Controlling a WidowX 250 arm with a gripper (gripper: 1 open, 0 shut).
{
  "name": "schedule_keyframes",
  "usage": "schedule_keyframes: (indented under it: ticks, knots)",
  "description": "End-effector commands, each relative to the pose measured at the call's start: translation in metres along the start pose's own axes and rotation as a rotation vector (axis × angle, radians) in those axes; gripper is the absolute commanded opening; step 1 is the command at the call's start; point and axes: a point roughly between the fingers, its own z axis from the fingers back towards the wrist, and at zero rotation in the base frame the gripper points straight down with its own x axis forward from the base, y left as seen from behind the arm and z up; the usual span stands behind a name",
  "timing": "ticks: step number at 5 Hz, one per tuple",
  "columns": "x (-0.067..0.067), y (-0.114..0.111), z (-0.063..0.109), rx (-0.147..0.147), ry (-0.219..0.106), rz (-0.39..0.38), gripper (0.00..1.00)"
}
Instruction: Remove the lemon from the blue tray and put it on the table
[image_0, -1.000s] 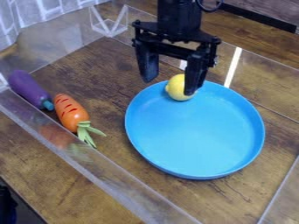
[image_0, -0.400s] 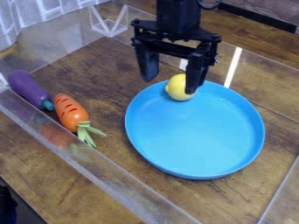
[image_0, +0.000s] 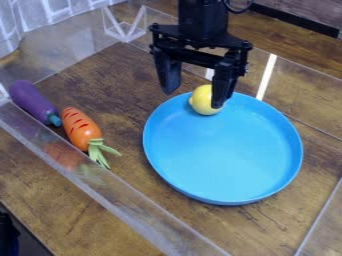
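Observation:
A small yellow lemon (image_0: 203, 99) lies inside the blue tray (image_0: 227, 150), close to its far rim. The tray rests on the dark wood table (image_0: 107, 85). My gripper (image_0: 195, 84) hangs pointing down over the tray's far edge, jaws open wide. Its left finger (image_0: 170, 72) stands apart to the lemon's left, while the right finger (image_0: 225, 82) is just beside the lemon's right side. Nothing is held between them.
An orange carrot (image_0: 83, 130) and a purple eggplant (image_0: 32, 101) lie at the left, along a clear plastic wall (image_0: 54, 150). Bare wood shows behind the tray and to its left.

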Motion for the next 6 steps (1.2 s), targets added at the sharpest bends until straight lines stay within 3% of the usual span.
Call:
schedule_keyframes:
  ticks: [1, 5, 6]
  knots:
    - [0.003, -0.008, 0.026, -0.014, -0.090, -0.020, 1.00]
    - [0.019, -0.006, 0.019, -0.028, -0.127, 0.007, 1.00]
    - [0.023, -0.008, 0.009, -0.023, -0.110, -0.012, 1.00]
